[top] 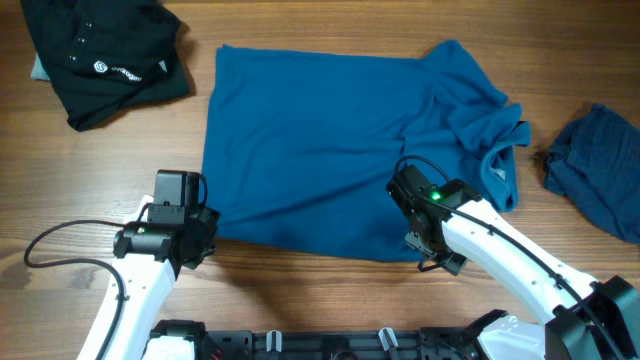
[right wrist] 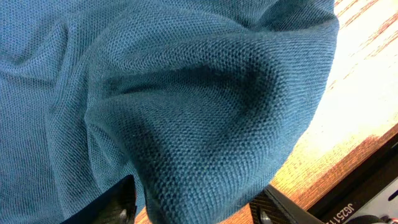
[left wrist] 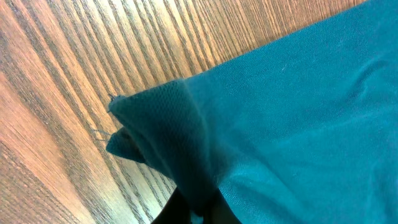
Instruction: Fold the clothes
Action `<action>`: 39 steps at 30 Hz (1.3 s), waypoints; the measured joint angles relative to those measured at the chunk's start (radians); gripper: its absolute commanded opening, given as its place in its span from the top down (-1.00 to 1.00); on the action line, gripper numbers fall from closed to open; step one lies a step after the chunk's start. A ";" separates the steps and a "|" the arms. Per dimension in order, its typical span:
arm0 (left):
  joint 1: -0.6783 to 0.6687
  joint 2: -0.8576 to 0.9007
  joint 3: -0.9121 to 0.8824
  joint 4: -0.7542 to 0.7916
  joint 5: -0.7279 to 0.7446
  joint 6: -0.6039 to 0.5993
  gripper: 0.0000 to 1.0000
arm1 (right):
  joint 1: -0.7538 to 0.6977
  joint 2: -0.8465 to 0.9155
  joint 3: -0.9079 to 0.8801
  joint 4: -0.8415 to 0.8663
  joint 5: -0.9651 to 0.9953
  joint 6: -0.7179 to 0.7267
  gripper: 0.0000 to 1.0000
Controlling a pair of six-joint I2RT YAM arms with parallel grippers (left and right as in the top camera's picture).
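Note:
A mid-blue short-sleeved T-shirt (top: pixel 320 140) lies spread flat on the wooden table, collar to the right. My left gripper (top: pixel 207 228) is at its near left corner. In the left wrist view it (left wrist: pixel 199 214) is shut on that corner of the shirt (left wrist: pixel 292 112), which is creased up towards the fingers. My right gripper (top: pixel 414 238) is at the near hem on the right. In the right wrist view its fingers (right wrist: pixel 199 208) stand apart with a bulging fold of the shirt (right wrist: pixel 205 112) between them. A darker blue garment (top: pixel 600 170) lies crumpled at the far right.
A black garment with white print (top: pixel 100 50) lies bunched at the far left corner. Bare table top runs on behind the right gripper. Bare wood (top: pixel 80 160) shows left of the shirt.

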 measured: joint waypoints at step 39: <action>0.000 0.000 0.000 -0.028 -0.013 0.016 0.92 | 0.000 -0.003 0.094 -0.259 -0.029 -0.023 0.92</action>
